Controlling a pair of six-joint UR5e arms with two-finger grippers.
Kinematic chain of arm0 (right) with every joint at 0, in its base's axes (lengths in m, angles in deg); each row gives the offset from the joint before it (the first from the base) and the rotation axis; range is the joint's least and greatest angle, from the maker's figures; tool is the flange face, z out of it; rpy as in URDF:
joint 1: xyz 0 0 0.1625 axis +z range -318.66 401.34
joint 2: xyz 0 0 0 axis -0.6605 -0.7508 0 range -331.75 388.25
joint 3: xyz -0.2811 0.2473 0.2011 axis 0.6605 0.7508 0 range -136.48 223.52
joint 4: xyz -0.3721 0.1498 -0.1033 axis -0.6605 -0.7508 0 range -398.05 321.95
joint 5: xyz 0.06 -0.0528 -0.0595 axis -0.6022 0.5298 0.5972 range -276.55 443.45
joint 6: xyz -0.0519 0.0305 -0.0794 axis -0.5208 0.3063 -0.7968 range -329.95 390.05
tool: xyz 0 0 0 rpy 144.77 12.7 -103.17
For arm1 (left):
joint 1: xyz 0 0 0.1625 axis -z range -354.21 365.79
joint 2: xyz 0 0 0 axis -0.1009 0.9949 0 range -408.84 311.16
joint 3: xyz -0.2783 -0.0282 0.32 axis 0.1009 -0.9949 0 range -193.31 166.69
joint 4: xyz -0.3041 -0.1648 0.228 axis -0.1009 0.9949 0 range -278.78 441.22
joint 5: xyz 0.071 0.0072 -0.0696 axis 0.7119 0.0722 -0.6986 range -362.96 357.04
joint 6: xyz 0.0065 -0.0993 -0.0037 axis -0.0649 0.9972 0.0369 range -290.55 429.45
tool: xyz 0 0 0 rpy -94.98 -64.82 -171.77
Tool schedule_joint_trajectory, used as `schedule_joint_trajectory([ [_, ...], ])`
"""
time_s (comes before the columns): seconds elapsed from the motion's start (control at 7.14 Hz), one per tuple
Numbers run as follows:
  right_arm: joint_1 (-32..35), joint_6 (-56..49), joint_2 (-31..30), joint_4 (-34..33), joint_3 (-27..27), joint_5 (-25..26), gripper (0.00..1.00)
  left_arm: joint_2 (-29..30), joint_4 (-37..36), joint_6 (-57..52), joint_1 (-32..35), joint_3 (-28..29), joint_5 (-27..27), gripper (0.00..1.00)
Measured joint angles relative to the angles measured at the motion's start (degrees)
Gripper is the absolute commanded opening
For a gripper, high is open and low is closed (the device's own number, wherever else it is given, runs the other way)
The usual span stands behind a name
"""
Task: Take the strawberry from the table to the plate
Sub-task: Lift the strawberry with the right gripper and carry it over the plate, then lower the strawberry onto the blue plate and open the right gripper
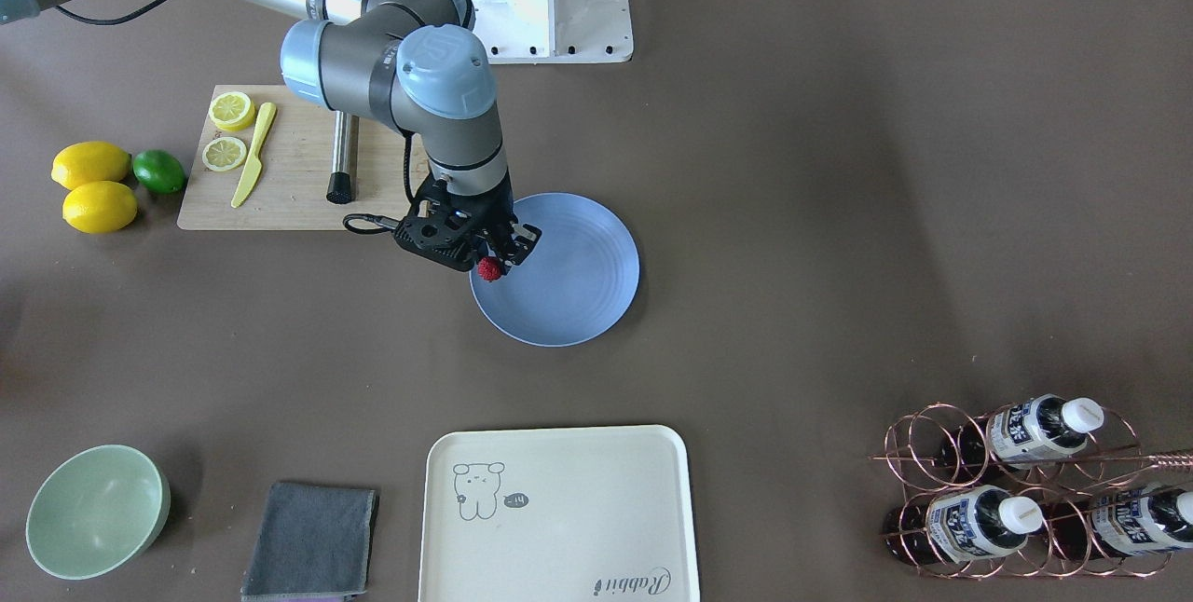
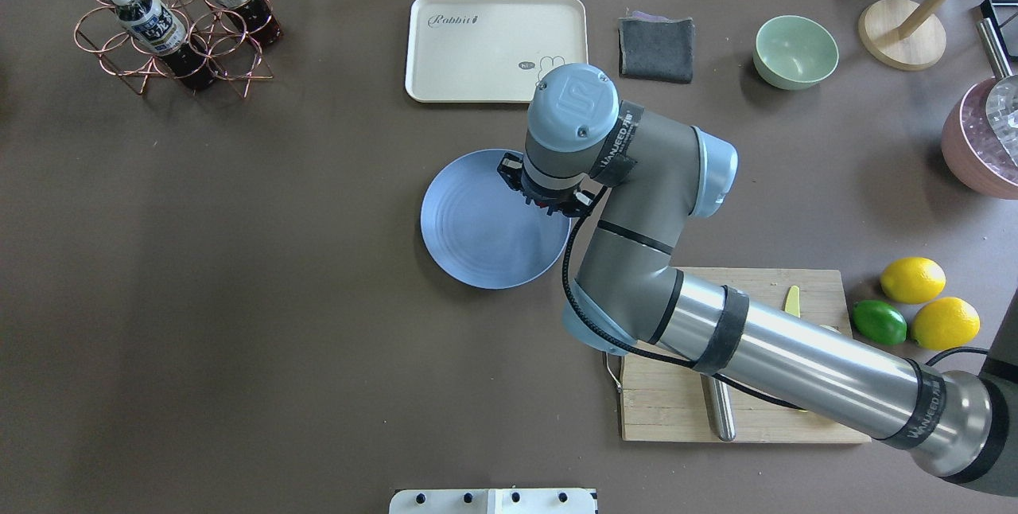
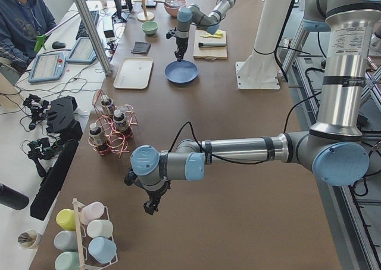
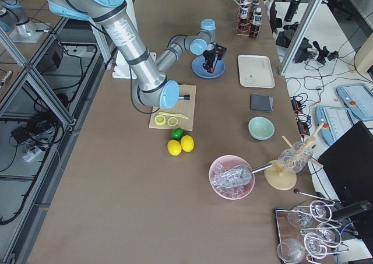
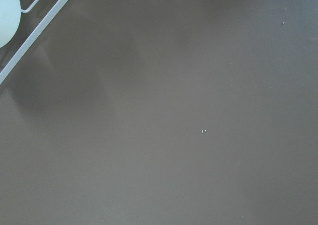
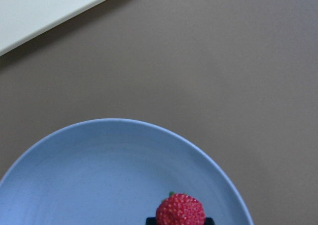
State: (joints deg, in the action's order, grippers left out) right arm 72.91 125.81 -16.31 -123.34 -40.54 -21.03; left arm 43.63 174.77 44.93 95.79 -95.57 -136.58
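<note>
The small red strawberry (image 1: 488, 268) hangs at the tip of my right gripper (image 1: 491, 259), which is shut on it just above the near-left rim of the light-blue plate (image 1: 578, 276). In the right wrist view the strawberry (image 6: 180, 210) sits between dark fingertips at the bottom edge, over the plate (image 6: 99, 175). The overhead view hides the berry under the wrist, over the plate (image 2: 477, 235). My left gripper (image 3: 149, 207) hovers over bare table (image 3: 238, 210) far from the plate; I cannot tell if it is open or shut.
A wooden cutting board (image 1: 289, 183) with lemon slices, a yellow knife and a metal rod lies beside the plate. Two lemons (image 1: 93, 187) and a lime sit further out. A cream tray (image 1: 559, 509), green bowl (image 1: 93, 509), grey cloth (image 1: 312, 541) and bottle rack (image 1: 1025, 490) line the far side.
</note>
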Motion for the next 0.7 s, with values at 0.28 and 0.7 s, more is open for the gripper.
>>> schedule_joint_trajectory([
  [0.28,-2.4,2.8,3.9,0.8,4.8,3.6,0.0,0.0,0.0,0.0,0.0,0.0,0.0,0.98],
  [0.7,-3.8,3.3,5.0,2.2,7.2,5.3,0.64,0.0,0.0,0.0,0.0,0.0,0.0,0.98],
])
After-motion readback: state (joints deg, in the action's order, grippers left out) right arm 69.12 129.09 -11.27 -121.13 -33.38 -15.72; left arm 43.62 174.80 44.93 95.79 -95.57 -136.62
